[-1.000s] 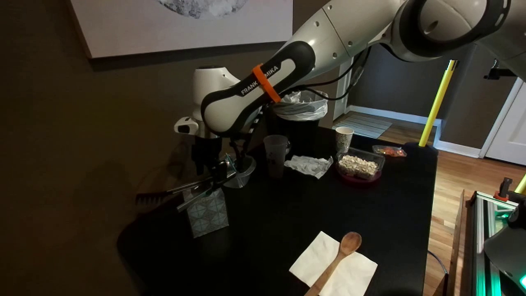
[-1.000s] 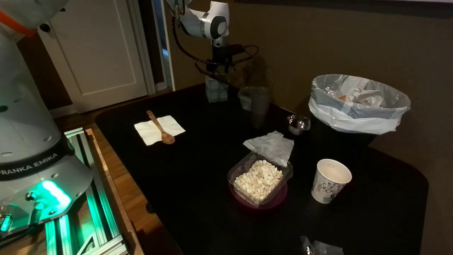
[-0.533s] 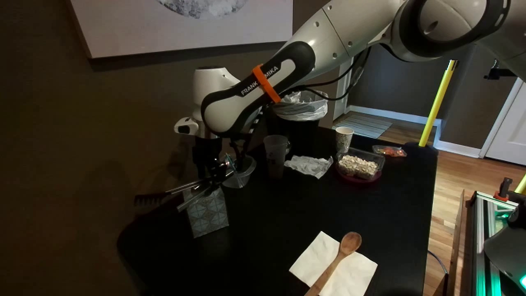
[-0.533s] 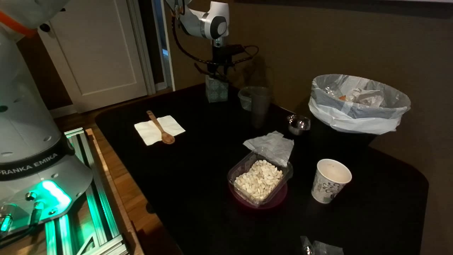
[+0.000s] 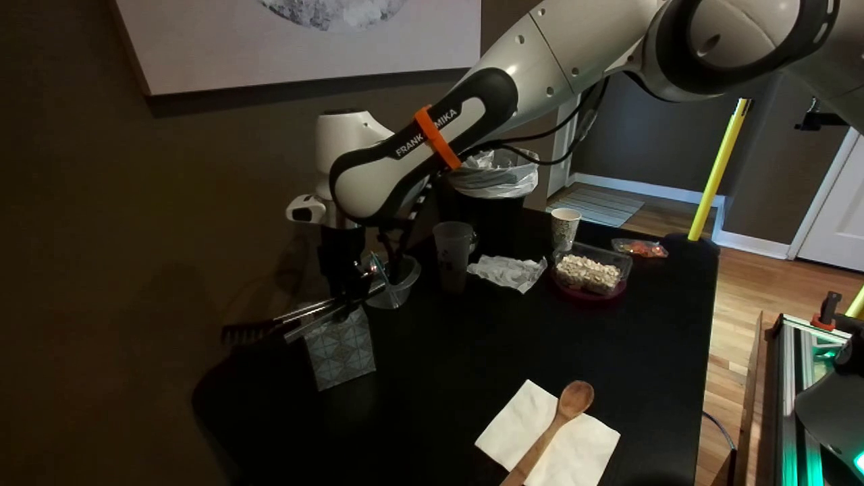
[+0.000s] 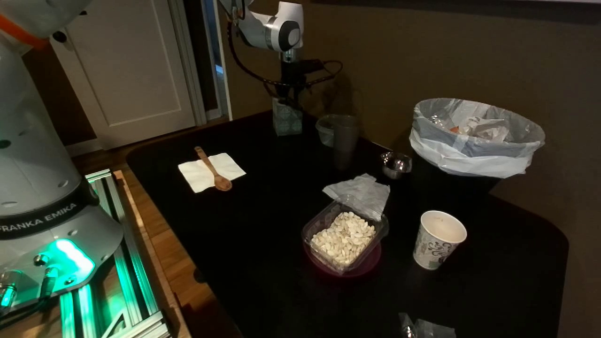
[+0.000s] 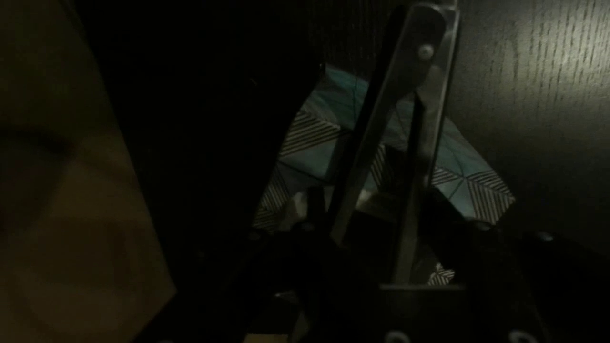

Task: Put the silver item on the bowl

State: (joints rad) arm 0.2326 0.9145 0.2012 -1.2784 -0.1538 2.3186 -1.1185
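Observation:
The silver item [image 5: 304, 329], a long pair of metal tongs with a dark toothed end, rests over the patterned box [image 5: 343, 351] by the wall. My gripper [image 5: 349, 297] reaches down onto it from above. In the wrist view, which is very dark, the fingers of my gripper [image 7: 374, 197] stand on the outer sides of the two tong arms, squeezing them toward each other; the riveted hinge end of the silver item [image 7: 431, 114] points to the top. Contact at the fingertips is partly lost in shadow. The small metal bowl [image 6: 396, 165] stands near the wall in an exterior view.
A clear tub [image 5: 398, 290] and a tall translucent cup [image 6: 345, 143] stand between box and bowl. Farther along are crumpled paper [image 6: 361, 190], a food container [image 6: 345, 237], a paper cup [image 6: 439, 241] and a lined bin [image 6: 474, 159]. A wooden spoon [image 5: 550, 432] lies on a napkin [image 5: 580, 452].
My gripper's fingers have moved inward, and the two arms of the silver item have drawn closer together. The robot arm has barely moved; the bowl and other objects are where they were.

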